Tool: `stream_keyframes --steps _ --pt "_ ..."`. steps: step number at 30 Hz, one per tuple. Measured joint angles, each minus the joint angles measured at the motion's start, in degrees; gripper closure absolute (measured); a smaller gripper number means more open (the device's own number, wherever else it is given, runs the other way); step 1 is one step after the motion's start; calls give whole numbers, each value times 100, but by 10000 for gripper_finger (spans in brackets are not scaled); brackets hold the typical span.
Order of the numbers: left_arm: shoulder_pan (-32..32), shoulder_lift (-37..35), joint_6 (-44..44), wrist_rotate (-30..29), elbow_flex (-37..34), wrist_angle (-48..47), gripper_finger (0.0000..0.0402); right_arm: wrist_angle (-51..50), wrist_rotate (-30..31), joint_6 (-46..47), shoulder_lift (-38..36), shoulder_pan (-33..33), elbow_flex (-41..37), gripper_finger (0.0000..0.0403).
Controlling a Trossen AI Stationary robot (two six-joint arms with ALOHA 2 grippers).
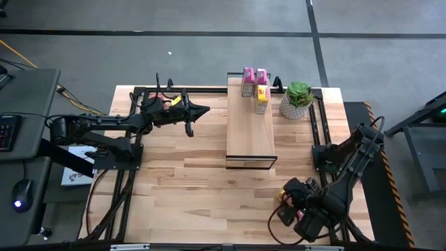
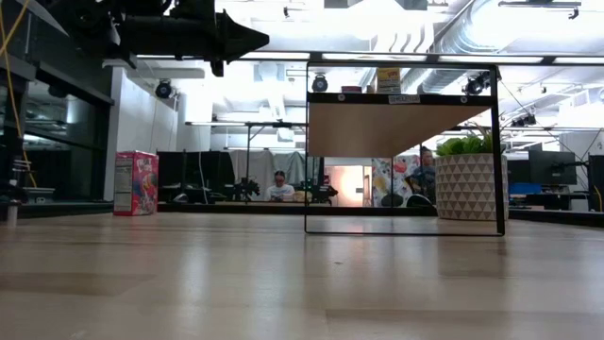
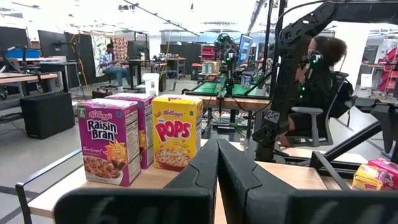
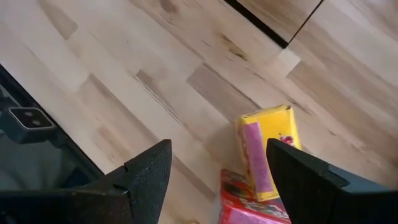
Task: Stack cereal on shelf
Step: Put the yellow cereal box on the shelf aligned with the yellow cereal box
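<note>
Cereal (image 4: 266,152) below spread right tool (image 4: 227,180)

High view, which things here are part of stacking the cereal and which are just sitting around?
Part of the job:
- shelf
- three boxes on the shelf's far end: two pink, one yellow
- boxes on the table under the right gripper: yellow, red
- left gripper, shut, beside the shelf

Just sitting around:
- plant
- keyboard
- mouse
</note>
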Motion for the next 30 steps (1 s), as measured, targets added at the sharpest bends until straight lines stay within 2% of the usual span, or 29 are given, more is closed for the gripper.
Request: stream_keyframes --steps 8,14,20,30 --pt "1 0 -3 0 0 -1 401 46 -21 -16 0 -56 -6 149" --pt "0 0 -12 0 0 -2 402 -312 -650 -153 1 -254 -164 149" --pt "0 0 -53 0 0 -5 402 -194 -1260 -457 9 -469 -610 149" --pt "0 0 -143 0 0 -17 401 -20 -1304 -619 9 -546 -681 149"
